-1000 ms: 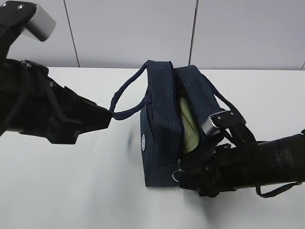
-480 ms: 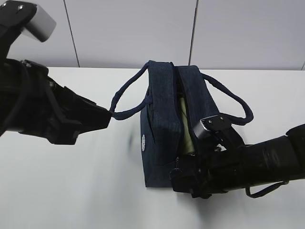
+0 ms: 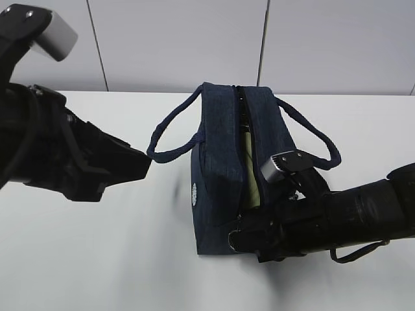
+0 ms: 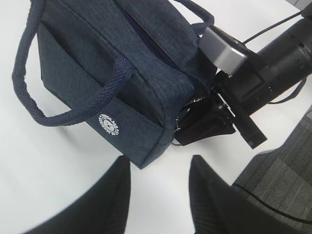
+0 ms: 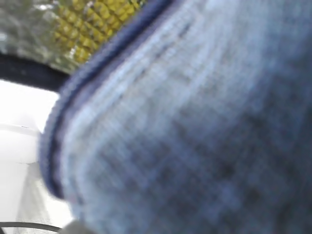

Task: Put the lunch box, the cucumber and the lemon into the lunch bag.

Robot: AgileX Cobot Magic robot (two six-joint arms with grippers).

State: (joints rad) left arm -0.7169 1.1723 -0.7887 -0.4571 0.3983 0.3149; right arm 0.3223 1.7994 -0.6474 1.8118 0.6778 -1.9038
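Lunch bag (image 3: 224, 175) sits upright mid-table (image 3: 97, 259), top seam only partly open; a narrow gap shows the sage-green lunch box (image 3: 251, 170) standing inside it. Right gripper (image 3: 241, 238) is pressed against the bag's near end at the low end of the zipper, jaws fully closed; whether they pinch the ring pull or the fabric can't be told, it's hidden behind the black fingers. Right wrist view is blurred navy cloth with a patch of yellow at the top edge, possibly the lemon, can't confirm. Left gripper (image 4: 158, 195) hangs off the bag's left side, high above the table, fingers (image 4: 114, 197) parted about halfway with nothing between them, close to the left loop handle (image 3: 170, 139) but apart from it. Cucumber not visible in any view.
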